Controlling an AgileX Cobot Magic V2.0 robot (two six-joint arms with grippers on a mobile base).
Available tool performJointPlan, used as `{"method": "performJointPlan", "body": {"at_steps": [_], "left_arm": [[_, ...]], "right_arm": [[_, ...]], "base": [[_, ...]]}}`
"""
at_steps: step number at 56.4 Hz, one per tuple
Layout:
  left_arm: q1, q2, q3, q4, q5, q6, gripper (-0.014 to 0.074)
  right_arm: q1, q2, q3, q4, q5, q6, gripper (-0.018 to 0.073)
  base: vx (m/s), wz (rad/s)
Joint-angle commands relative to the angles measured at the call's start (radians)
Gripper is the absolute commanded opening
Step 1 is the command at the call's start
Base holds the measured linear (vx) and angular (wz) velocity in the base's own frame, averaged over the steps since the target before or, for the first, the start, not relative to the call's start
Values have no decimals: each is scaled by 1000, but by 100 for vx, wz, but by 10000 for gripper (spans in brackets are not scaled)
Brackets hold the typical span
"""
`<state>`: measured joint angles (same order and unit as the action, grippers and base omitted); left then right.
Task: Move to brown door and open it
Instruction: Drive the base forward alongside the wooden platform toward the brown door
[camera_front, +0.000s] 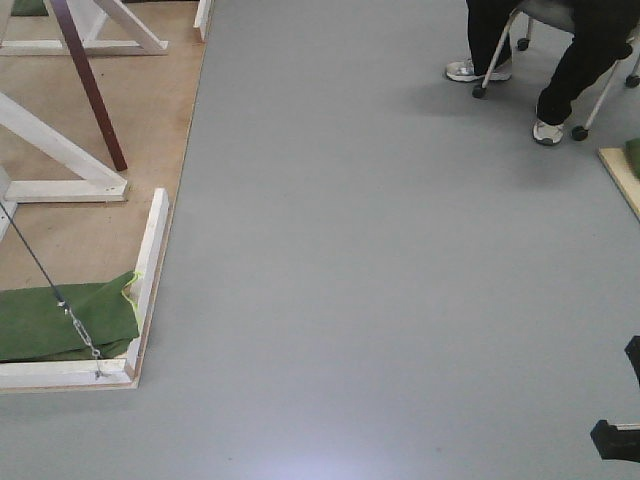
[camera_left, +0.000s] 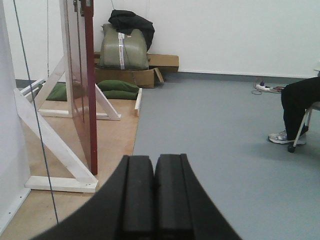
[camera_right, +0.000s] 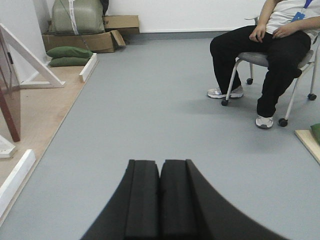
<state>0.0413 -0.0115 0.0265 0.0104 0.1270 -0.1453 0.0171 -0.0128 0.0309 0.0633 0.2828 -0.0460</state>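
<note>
Door (camera_left: 90, 85) edge-on beside white beams (camera_left: 52, 137)

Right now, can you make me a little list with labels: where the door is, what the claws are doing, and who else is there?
door: brown door, ahead on the left, standing upright on a wooden platform, propped by white beams
left claw: shut, holding nothing
right claw: shut, holding nothing
person: sitting on a chair, ahead on the right

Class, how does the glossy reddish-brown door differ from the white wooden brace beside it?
The glossy reddish-brown door stands upright; the white wooden brace slants. The door is a dark, broad panel; the brace a pale, narrow beam. Both stand over the tan plywood base.
</note>
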Motion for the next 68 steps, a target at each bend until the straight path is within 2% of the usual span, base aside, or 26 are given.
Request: {"method": "performJointPlan", "body": {"at_steps": [1,68], "left_arm": [[-10,-14,-16,1,-74,-5,-3],[-10,-14,-16,1,-74,-5,-3]], "right_arm": [[-1,-10,5,-1,-82,-6,0],[-1,-10,5,-1,-82,-6,0]], "base": [[29,-5],[37,3]]}}
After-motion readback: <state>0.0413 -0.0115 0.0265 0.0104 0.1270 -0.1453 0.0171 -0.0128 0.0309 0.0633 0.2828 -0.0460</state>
